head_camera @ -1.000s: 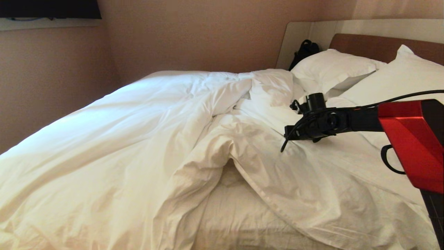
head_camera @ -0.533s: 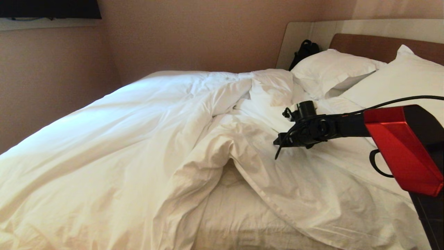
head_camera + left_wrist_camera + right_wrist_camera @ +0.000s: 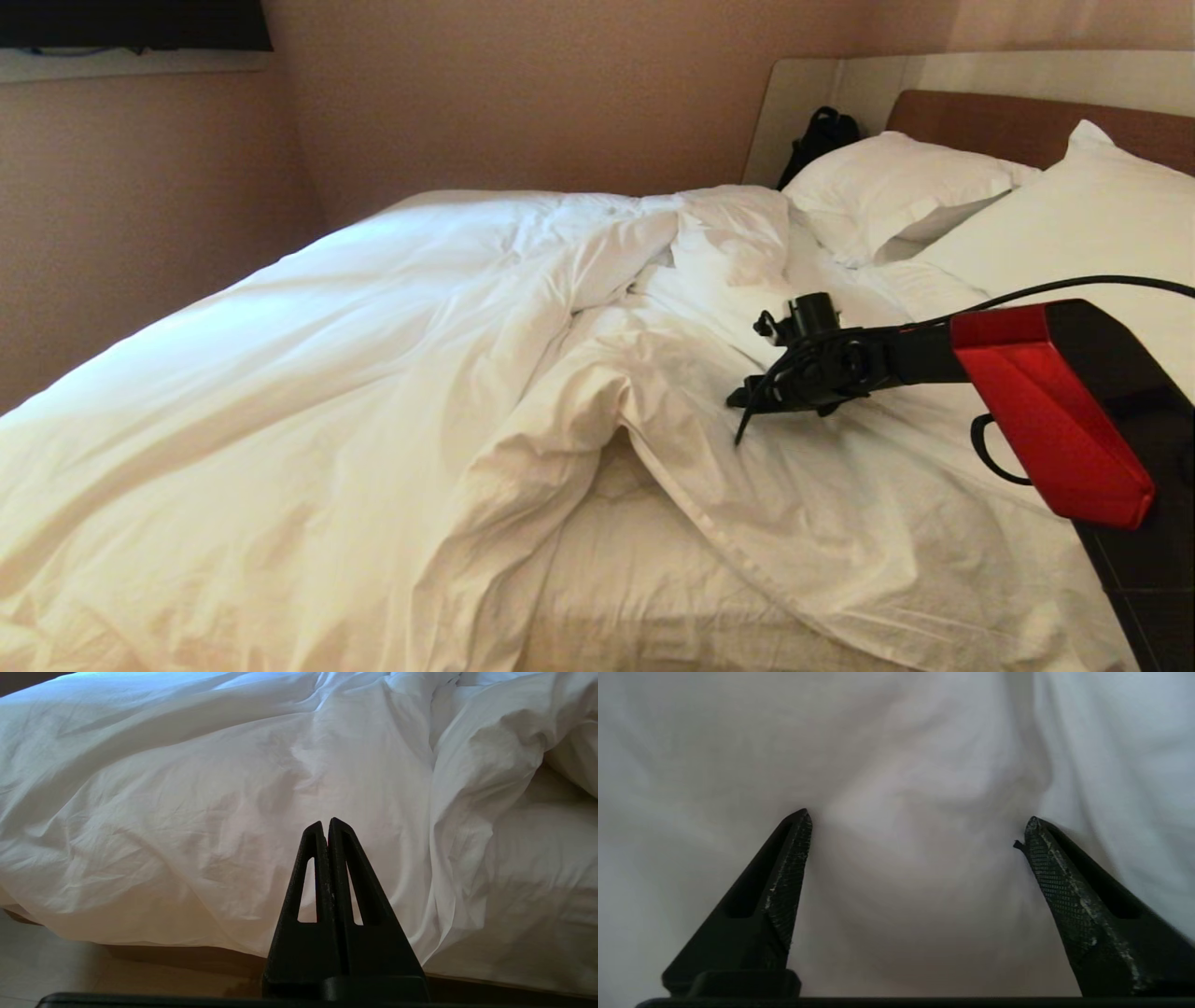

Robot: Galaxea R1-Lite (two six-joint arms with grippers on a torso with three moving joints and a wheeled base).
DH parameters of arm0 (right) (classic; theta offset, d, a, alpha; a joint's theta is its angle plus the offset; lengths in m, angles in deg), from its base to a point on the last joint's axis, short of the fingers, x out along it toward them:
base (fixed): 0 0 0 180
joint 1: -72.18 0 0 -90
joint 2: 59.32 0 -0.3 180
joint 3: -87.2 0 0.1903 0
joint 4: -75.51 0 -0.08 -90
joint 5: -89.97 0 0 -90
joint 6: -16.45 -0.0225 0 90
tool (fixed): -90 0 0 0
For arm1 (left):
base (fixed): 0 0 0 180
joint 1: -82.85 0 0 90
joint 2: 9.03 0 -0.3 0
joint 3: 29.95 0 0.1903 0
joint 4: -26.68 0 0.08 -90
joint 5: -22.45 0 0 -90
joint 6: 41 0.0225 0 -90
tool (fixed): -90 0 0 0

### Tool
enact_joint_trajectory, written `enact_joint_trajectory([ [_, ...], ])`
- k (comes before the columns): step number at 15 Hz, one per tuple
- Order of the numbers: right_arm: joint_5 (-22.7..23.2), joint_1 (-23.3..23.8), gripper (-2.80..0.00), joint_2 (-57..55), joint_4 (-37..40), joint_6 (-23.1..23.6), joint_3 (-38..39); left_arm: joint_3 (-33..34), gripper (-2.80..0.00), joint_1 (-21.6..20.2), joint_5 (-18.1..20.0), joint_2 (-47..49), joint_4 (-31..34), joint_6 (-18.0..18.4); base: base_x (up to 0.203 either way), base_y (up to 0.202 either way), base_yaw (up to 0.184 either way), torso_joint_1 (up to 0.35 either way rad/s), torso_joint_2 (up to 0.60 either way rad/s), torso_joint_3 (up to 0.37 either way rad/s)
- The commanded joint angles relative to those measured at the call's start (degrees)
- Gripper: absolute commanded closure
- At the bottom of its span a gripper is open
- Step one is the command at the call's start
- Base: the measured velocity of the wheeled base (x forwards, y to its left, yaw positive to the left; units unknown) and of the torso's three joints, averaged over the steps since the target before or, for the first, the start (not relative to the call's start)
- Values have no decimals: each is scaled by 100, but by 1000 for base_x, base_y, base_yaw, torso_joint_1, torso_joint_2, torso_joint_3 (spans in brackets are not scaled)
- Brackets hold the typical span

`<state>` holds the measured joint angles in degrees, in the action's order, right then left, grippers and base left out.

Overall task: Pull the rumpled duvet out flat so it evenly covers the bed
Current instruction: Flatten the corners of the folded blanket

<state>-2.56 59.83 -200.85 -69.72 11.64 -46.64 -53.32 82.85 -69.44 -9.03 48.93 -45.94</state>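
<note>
Right hand (image 3: pixel 915 830) spread wide – rumpled duvet (image 3: pixel 392 373) just beneath, perhaps touching.

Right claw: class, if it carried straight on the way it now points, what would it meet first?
Most likely the puffy white wrinkled duvet. The right claw, jaws wide open, points at a soft bulge of it that fills the right wrist view; depth is unclear.
</note>
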Motion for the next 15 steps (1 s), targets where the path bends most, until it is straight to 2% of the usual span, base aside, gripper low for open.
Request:
enact_joint_trajectory([
  [1, -22, 5, -280, -224, 10, 15, -9, 0, 0, 0, -4, 0, -2, -6, 0, 0, 0, 0, 0, 0],
  [12, -36, 75, -280, -736, -113, 156, -36, 0, 0, 0, -4, 0, -2, -6, 0, 0, 0, 0, 0, 0],
  [13, -36, 73, 0, -736, -113, 162, -36, 0, 0, 0, -4, 0, -2, -6, 0, 0, 0, 0, 0, 0],
  [15, -28, 75, 0, -719, -113, 156, -36, 0, 0, 0, -4, 0, -2, -6, 0, 0, 0, 0, 0, 0],
])
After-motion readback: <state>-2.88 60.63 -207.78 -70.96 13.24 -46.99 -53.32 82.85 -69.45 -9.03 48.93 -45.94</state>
